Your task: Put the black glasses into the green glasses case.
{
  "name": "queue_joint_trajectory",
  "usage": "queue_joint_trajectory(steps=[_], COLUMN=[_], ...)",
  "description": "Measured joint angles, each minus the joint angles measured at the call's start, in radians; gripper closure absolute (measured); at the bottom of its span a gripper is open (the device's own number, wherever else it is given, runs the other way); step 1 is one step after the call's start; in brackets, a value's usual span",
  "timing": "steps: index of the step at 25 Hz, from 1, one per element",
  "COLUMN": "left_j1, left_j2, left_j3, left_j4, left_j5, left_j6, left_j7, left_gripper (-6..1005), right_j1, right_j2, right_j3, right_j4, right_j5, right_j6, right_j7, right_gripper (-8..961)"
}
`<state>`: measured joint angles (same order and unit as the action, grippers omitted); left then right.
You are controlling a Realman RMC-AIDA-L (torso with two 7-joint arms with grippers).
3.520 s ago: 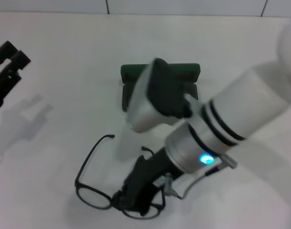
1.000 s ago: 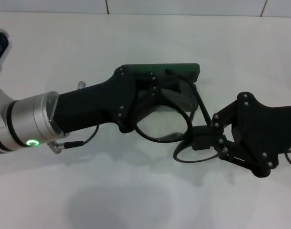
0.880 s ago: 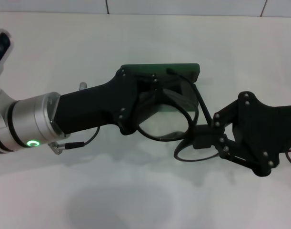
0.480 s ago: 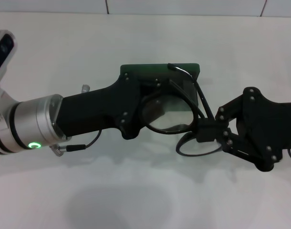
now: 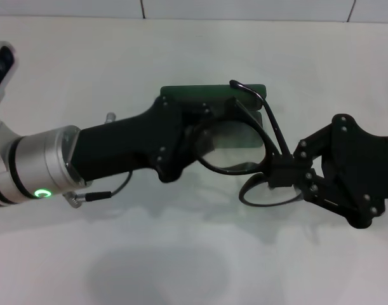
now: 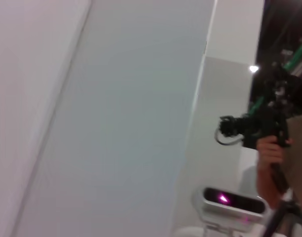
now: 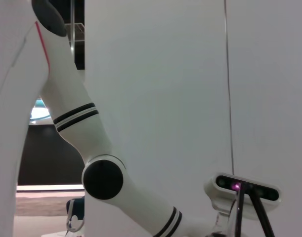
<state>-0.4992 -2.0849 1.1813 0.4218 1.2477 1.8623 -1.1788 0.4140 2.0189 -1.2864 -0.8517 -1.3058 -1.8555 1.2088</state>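
Observation:
The black glasses (image 5: 233, 169) hang above the white table, carried between both grippers just in front of the green glasses case (image 5: 187, 94). My left gripper (image 5: 200, 130) reaches in from the left and is shut on the frame's left end. It covers much of the open case. My right gripper (image 5: 284, 173) comes from the right and is shut on the frame near the bridge. One lens ring sits over the case's front edge, the other hangs lower by the right gripper. A temple arm arches up over the case's right end. The right wrist view shows part of the glasses.
The white table (image 5: 181, 260) spreads around the case, with a tiled wall line along its far edge. The left wrist view shows a wall and a person with a camera rig (image 6: 269, 148). The right wrist view shows a white robot arm (image 7: 99, 173).
My right gripper and the glasses have shifted to the right and a little toward the case. The temple arm now stands higher over the case's right end.

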Motion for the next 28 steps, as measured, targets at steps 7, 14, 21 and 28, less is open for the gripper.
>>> queue_joint_trajectory(steps=[7, 14, 21, 28], left_j1=[0.016, 0.014, -0.07, -0.145], left_j2=[-0.003, -0.003, -0.005, -0.021], left_j3=[-0.136, -0.273, -0.156, -0.099], left_j4=[-0.074, -0.141, -0.138, -0.19], left_j5=[-0.047, -0.058, -0.002, -0.008], left_j6=[-0.073, -0.169, -0.177, -0.133], left_j7=[0.005, -0.045, -0.13, -0.141], left_gripper=[957, 956, 955, 953], right_j1=[-0.01, -0.003, 0.079, 0.217], right_j2=[-0.002, -0.001, 0.0, -0.001], right_j3=[0.007, 0.066, 0.076, 0.067], right_j4=[0.004, 0.009, 0.039, 0.242], right_j5=[0.03, 0.04, 0.05, 0.022], right_j6=[-0.06, -0.186, -0.23, -0.23], right_j7=[-0.035, -0.093, -0.149, -0.217], right_gripper=[918, 917, 917, 917])
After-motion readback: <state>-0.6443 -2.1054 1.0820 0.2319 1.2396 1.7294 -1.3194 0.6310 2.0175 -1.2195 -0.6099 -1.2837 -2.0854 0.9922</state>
